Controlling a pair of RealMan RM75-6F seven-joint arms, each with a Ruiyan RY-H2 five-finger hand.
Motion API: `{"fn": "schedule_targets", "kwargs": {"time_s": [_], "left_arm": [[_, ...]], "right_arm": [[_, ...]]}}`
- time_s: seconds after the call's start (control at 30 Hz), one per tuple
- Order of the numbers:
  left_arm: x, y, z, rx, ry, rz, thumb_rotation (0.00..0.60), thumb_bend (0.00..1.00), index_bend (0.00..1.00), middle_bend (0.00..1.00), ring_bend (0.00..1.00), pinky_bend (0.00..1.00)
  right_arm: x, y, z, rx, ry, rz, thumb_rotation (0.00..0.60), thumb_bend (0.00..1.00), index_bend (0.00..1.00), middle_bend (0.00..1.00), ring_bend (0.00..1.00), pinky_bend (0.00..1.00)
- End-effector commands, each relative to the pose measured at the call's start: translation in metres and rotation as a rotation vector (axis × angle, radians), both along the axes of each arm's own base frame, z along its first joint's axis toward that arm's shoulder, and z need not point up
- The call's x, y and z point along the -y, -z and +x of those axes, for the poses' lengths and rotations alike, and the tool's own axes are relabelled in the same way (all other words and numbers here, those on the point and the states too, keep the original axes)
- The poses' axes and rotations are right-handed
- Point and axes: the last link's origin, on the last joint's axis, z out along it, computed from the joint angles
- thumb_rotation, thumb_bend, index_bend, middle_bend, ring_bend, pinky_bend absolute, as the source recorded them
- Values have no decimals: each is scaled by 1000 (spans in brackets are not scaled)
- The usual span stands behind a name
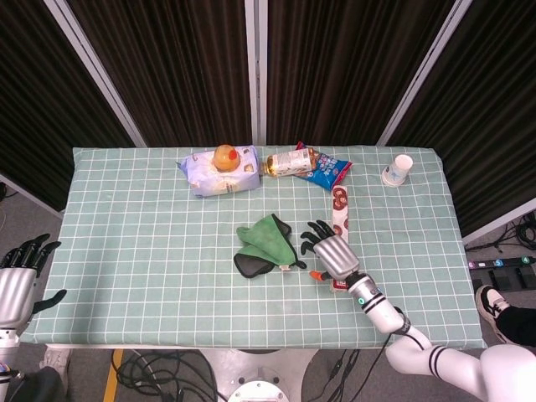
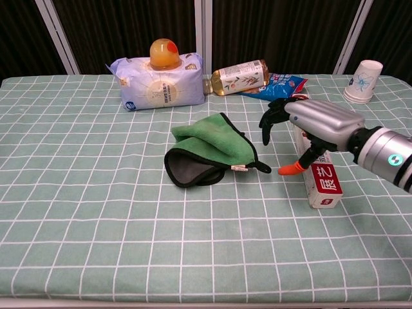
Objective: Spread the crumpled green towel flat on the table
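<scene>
Green towel lies crumpled near the middle of the bench, dark underside showing at its near edge. My right hand is down near the table just right of it, fingers spread, holding nothing, reaching across the long red-and-white box. My left hand sits off the bench's left edge, fingers apart, empty.

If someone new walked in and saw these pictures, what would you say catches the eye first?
Probably the right hand, silver with dark fingers spread and an orange-tipped thumb, reaching in just right of the crumpled green towel at mid-table without touching it. Next, the orange ball perched on the pale blue bag at the back, beside a lying bottle.
</scene>
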Motion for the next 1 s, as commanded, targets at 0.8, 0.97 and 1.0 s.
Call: {"fn": "schedule_targets", "kwargs": {"time_s": [0.8,0.97,1.0], "left_arm": [[0,-2,-9,47,-41,-23,600,35,252,233,179,240],[-3,3,-6,40,-11,-60,600,33,252,233,179,240],[-3,4,-6,42,-7,-70,600,32,252,233,179,240]], "right_arm": [[13,57,30,75,2,-59,600,266,548,231,73,56],[16,50,33,90,-16,-60,600,398,603,259,106,56],[17,48,34,96,-16,-60,600,411,609,264,108,55]]}}
